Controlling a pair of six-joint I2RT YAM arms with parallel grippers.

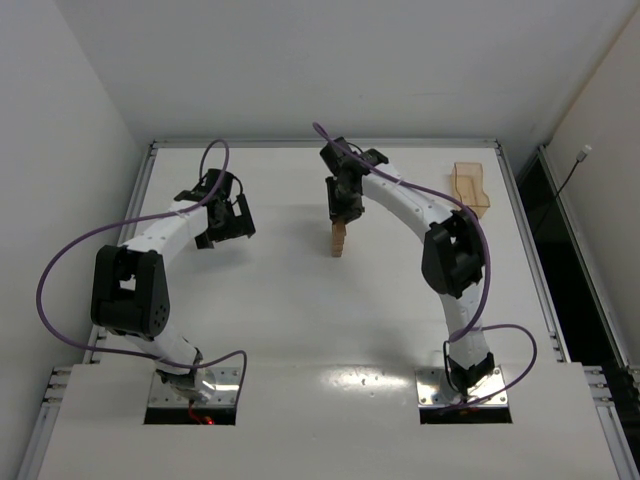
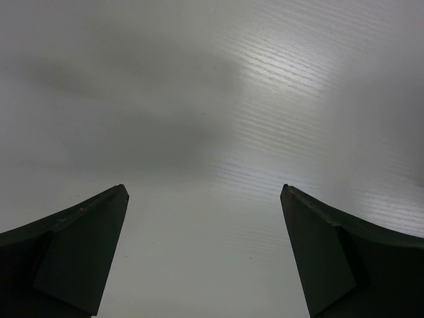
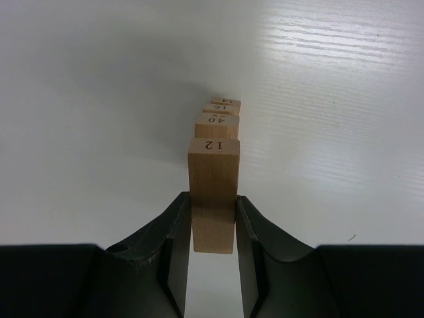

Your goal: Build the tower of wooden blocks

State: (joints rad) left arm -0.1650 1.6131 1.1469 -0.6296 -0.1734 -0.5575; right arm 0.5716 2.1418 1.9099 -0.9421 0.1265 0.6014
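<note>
The wood block tower (image 1: 338,241) stands as a narrow tan column at the table's middle. My right gripper (image 1: 342,212) is directly above it. In the right wrist view this gripper (image 3: 213,197) is shut on a light-tan block marked 12 (image 3: 213,173), held in line over the tower's lower blocks (image 3: 217,123), marked 40, 16 and 14. I cannot tell whether block 12 rests on the block beneath. My left gripper (image 1: 226,222) hangs open and empty left of the tower. In the left wrist view (image 2: 205,189) it has only bare table under it.
A shallow translucent tan tray (image 1: 470,189) lies at the table's far right, near the raised rim (image 1: 505,170). White walls enclose the table on the left, back and right. Purple cables loop off both arms.
</note>
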